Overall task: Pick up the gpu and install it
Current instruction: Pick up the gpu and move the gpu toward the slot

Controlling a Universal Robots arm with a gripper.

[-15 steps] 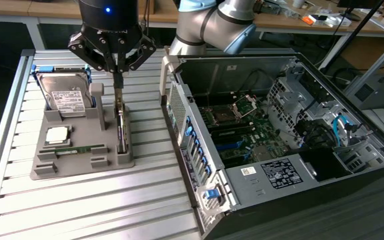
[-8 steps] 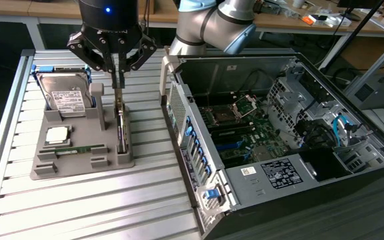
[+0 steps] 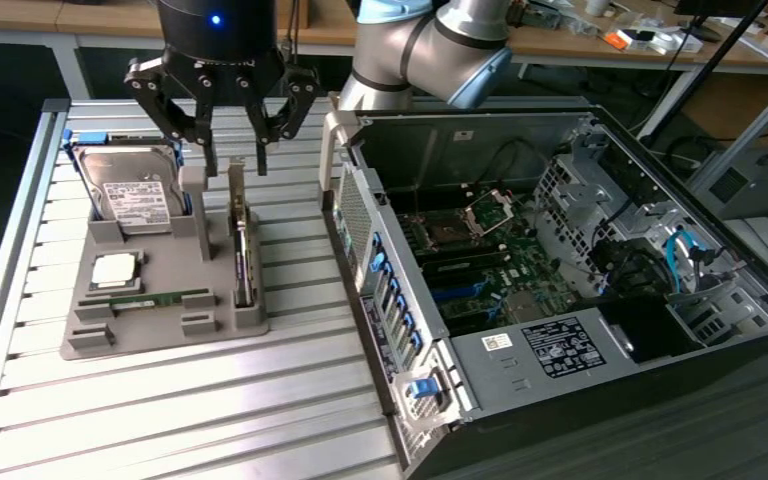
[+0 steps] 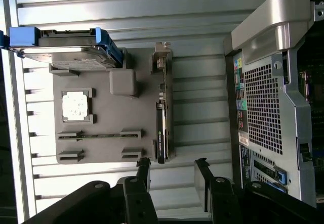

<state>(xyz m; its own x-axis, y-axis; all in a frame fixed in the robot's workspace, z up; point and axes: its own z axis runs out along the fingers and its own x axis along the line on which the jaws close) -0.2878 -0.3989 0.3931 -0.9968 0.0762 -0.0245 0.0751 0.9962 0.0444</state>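
One pincer (image 3: pixel 221 150) spread, empty, above upright gpu (image 3: pixel 240 240) | exterior view: motherboard (image 3: pixel 491 260) inside case (image 3: pixel 464 150) | wrist view: case's perforated rear (image 4: pixel 263 107)

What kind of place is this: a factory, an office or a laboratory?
Probably a robotics laboratory: the robot's gripper hangs over a grey fixture tray of computer parts, beside an open computer case, with a cluttered workbench behind.
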